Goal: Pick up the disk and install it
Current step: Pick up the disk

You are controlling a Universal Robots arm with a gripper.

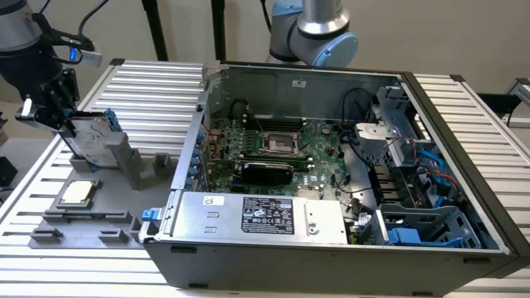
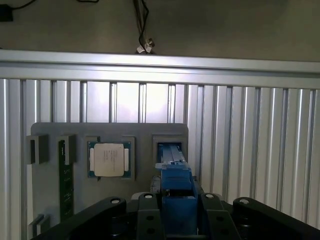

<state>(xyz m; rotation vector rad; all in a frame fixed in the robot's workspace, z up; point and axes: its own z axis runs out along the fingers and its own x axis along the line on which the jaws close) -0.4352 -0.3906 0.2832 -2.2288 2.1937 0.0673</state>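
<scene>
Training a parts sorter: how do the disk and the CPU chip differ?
Pose: the disk stands on edge, the CPU chip lies flat. Look: the disk is rectangular with blue rails, the CPU chip a small silver square. Both sit on the grey fixture.

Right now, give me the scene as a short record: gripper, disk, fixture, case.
gripper: over the grey fixture, at the exterior view's left; jaws look closed on the disk's blue rail
disk: upright on edge at its slot in the fixture; cannot tell if it is clear of the slot
fixture: grey tray on the slatted table, beside the case
CPU chip: flat in its fixture pocket, untouched
computer case: open, at the exterior view's right; disk not installed
</scene>
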